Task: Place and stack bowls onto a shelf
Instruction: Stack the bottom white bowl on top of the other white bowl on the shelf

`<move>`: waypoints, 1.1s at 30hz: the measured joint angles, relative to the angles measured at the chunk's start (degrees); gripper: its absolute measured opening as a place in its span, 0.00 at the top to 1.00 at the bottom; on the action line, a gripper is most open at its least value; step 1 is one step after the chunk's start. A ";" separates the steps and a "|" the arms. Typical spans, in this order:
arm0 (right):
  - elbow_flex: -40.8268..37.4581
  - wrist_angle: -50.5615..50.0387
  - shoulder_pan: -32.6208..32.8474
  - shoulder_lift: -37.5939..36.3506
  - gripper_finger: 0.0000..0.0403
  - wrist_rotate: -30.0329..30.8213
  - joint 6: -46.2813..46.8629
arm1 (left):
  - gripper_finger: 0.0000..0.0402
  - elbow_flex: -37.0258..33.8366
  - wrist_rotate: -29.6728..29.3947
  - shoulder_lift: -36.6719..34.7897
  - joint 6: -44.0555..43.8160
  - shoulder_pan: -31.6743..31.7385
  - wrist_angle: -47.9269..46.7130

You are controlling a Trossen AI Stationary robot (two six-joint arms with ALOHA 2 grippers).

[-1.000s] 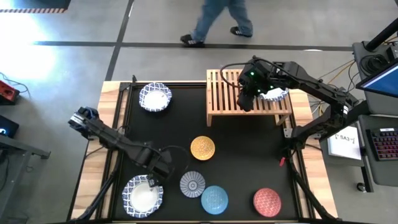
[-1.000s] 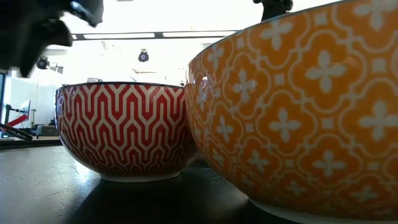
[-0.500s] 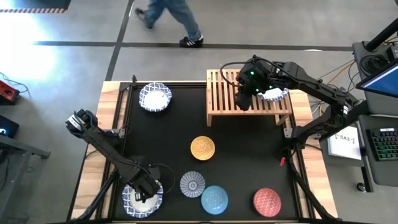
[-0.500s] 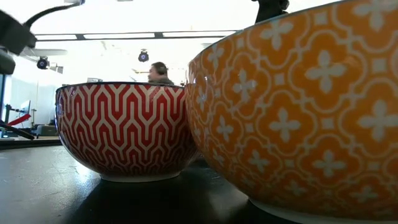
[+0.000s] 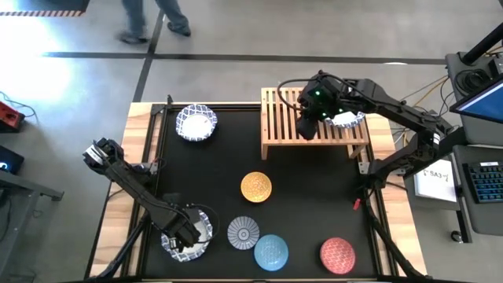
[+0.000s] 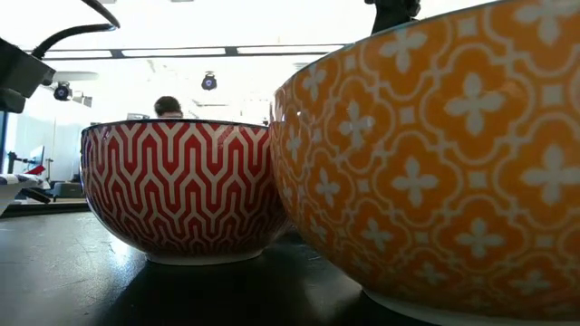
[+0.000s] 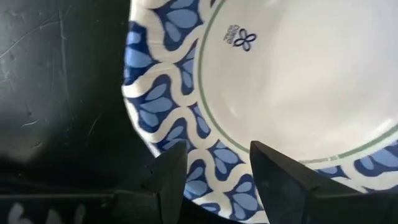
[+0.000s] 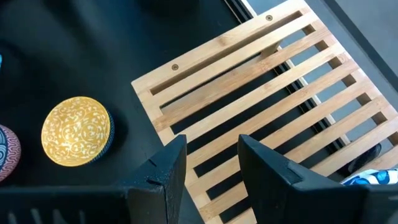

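Bowl (image 5: 191,233) rim sits between left pincer (image 5: 183,236) fingers near table (image 5: 141,110) edge.

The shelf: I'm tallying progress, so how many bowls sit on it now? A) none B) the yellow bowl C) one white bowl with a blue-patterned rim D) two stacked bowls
C: in the high view only one white bowl with a blue-patterned rim rests on the shelf, near its right end beside the right hand.

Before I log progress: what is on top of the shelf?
One white blue-rimmed bowl sits on the shelf's right end, partly covered by the right hand hovering above. The other slats are bare.
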 joint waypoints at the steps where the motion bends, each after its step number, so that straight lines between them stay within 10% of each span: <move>1: -0.20 0.01 0.00 0.00 0.67 0.00 -0.03 | 0.61 0.06 -0.01 0.00 0.00 0.02 -0.35; 15: -1.62 0.47 -0.02 0.04 0.67 0.00 -0.75 | 0.61 0.80 -15.18 -0.04 -0.79 0.54 -4.36; 33: -1.62 1.16 -0.02 0.04 0.67 0.00 -0.23 | 0.61 -5.06 -12.51 -0.26 -0.81 1.22 5.57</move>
